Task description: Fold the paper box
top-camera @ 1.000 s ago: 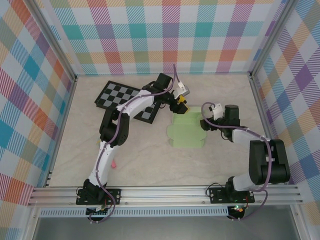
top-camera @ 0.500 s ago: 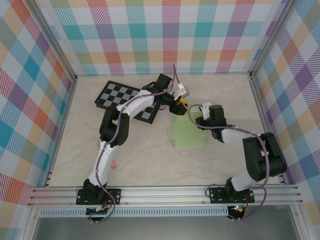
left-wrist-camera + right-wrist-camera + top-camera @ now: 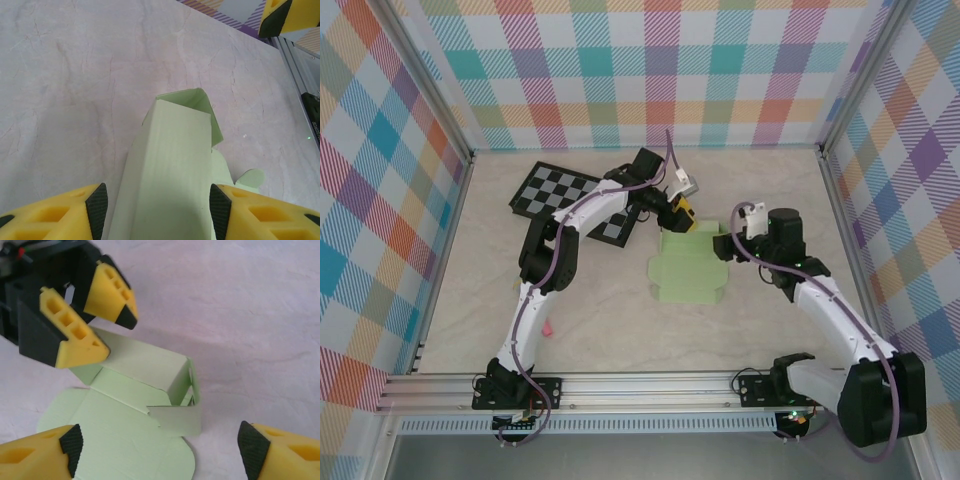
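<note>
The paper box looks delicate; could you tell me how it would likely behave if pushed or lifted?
Probably floppy: the paper box is thin card, with one wall raised and an end tab bent aside. Likely very light, so a push may slide it over the smooth table rather than fold it.

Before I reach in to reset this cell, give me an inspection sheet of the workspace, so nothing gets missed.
Surface: pale marbled tabletop.
Job's things: paper box, partly folded, one panel raised, rest flat.
Clutter: checkerboard far left; small pink scrap nearer, left side.
Pincers: left pincer open, straddling the raised panel; right pincer open, empty, facing the box.
Cables: purple cable along each arm.
Surroundings: plaid walls; metal rail at near edge.
</note>
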Available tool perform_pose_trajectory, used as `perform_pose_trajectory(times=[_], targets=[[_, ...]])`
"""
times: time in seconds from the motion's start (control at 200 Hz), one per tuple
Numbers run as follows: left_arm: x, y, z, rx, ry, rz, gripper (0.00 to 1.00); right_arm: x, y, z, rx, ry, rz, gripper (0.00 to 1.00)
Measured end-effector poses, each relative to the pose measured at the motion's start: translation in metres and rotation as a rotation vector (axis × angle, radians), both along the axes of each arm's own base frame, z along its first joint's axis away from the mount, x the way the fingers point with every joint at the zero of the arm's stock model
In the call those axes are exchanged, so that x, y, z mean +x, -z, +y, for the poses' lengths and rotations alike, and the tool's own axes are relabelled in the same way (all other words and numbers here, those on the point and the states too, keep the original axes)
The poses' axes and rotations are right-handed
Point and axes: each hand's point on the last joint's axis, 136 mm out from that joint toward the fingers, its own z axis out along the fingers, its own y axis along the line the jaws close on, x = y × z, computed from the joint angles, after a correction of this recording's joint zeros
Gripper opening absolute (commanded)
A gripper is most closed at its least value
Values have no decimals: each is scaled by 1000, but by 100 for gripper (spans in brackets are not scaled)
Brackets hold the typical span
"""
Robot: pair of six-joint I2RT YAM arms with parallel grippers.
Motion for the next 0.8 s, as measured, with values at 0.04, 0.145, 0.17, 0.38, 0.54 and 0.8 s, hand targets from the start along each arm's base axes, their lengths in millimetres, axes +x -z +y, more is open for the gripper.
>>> perform_pose_trajectory(times=[0.04,0.145,0.17,0.38,0.54,0.8], targets=[[0,-2,0,-2,1,-2,58,-1,2,-4,17,21,22,82],[0,-2,0,2,2,1,58,-7,23,-17,26,61,99,81],[-1,-1,1,6,2,6,58,-6,28,-23,37,86,127,81],[-3,6,4,21,-2,24,59,28,63,-74,303,371,414,73],[-3,9,6,34,-8,27,58,25,85,-70,373,345,515,70],[-9,24,12,54,-12,70,57,41,97,-58,27,46,401,72]])
